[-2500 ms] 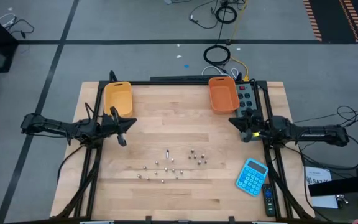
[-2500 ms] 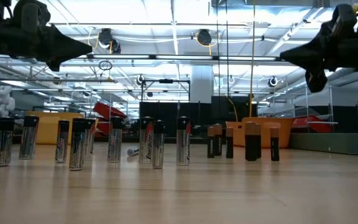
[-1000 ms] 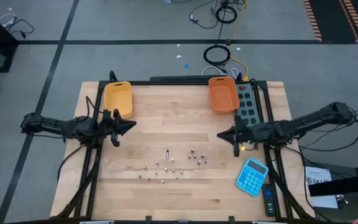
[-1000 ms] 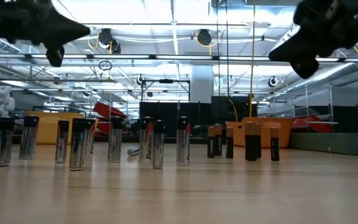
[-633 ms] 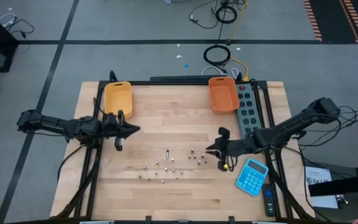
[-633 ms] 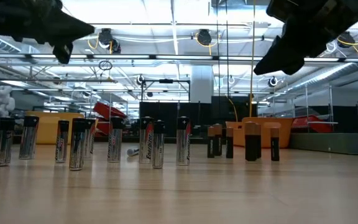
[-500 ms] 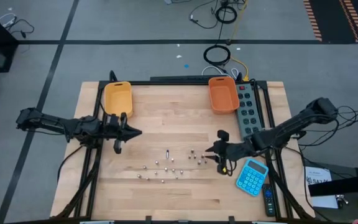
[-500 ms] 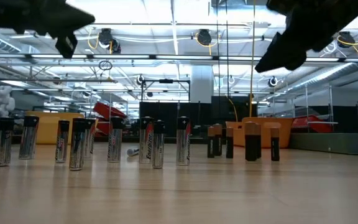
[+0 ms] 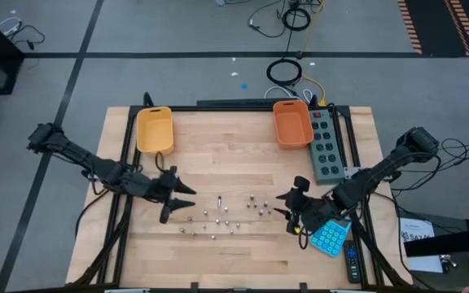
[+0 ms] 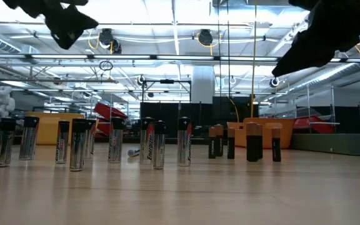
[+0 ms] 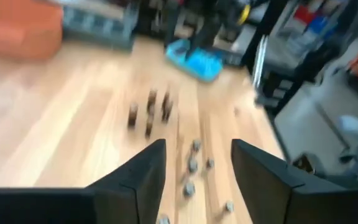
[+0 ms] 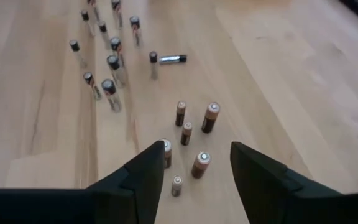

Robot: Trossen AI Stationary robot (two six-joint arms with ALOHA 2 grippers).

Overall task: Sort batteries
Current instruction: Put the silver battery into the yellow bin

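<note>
The batteries [image 9: 222, 215] stand upright in a loose cluster on the table [image 9: 234, 138], between the two claws; one lies flat. Just ahead of the right gripper [image 12: 193, 167], fingers apart and empty, stands a copper-topped group; beyond it, silver cells. The left gripper [image 11: 192, 163], likewise spread and empty, is aimed at the cluster's other side. Risk judged: tight spacing, so a descending finger could topple neighbours and roll them.

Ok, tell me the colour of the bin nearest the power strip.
Orange; the bin shows best in the high view.
</note>
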